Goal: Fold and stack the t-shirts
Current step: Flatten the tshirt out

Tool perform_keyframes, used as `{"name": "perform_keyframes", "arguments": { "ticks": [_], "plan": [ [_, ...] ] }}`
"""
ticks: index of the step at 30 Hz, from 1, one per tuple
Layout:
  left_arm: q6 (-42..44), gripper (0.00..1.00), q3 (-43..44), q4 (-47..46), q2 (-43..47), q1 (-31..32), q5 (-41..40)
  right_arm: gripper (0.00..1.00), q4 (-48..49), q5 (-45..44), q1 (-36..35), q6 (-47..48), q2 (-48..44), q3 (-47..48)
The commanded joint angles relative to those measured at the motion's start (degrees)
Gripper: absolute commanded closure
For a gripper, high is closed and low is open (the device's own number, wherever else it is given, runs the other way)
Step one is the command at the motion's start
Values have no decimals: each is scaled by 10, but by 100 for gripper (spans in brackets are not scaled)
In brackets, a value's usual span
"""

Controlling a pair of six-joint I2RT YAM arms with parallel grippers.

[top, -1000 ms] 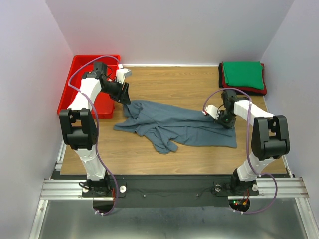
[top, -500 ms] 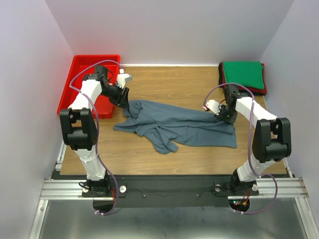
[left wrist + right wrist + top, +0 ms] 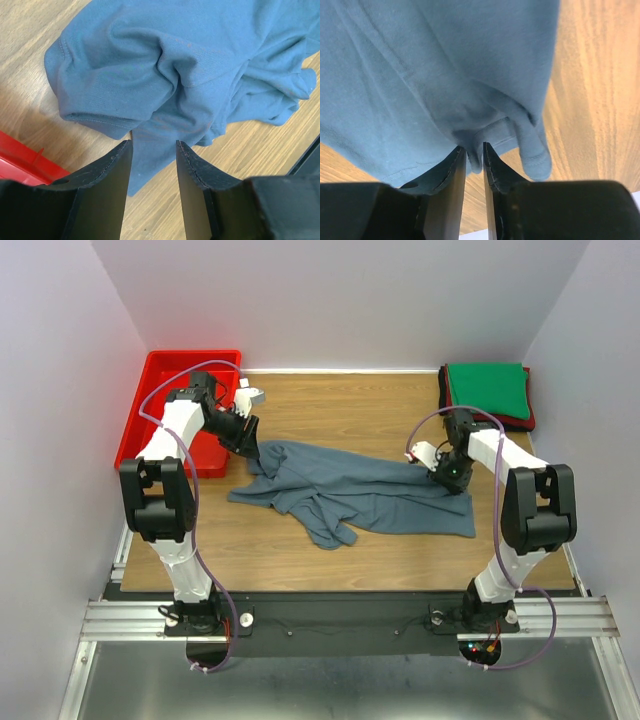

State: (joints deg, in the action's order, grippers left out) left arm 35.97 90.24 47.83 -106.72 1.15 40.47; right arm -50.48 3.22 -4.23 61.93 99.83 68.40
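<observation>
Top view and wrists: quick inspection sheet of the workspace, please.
Surface: wooden table, no spills seen.
Job's things: blue shirt crumpled mid-table, unfolded; folded stack, green on top, far right corner.
Clutter: red tray far left; nothing else seen.
Grippers: left gripper open over the shirt's left edge; right gripper slightly open at a fold near its right edge.
Cables: lilac cables loop along both arms, clear of the cloth.
Surroundings: plain walls on three sides; metal rail in front.
</observation>
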Motion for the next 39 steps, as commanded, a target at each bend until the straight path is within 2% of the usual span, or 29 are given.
{"name": "perform_keyframes", "arguments": {
  "ticks": [1,3,6,11,13,15,16,22,27,32,36,37,39],
  "plan": [
    [4,49,-1,9,31,3,11,74,-22,18,-4,-5,4,30],
    [2,49,-1,7,29,3,13,75,-22,15,-5,-3,5,32],
    [0,49,0,6,28,3,15,85,-22,12,-4,-1,8,33],
    [11,49,0,15,31,3,14,88,-22,2,-4,10,11,18],
    [17,49,-4,20,31,3,12,82,-22,-1,-4,12,9,11],
    [22,49,-9,23,34,2,9,70,-16,0,-4,12,6,1],
    [21,49,-9,22,36,2,9,68,-16,1,-4,10,6,-4],
    [24,49,-5,28,37,3,10,68,31,-4,-5,0,4,-24],
    [32,49,4,38,34,2,5,79,52,-9,-4,-6,-1,-23],
    [34,49,-3,37,35,2,8,79,42,-12,-4,-15,-13,-5],
    [36,49,-5,34,36,2,9,88,31,-14,-5,-10,-17,10],
    [36,49,-5,35,36,2,8,94,29,-15,-4,-8,-17,14],
    [50,49,-8,43,46,1,8,99,23,-16,-5,-7,-16,23]
  ]
}}
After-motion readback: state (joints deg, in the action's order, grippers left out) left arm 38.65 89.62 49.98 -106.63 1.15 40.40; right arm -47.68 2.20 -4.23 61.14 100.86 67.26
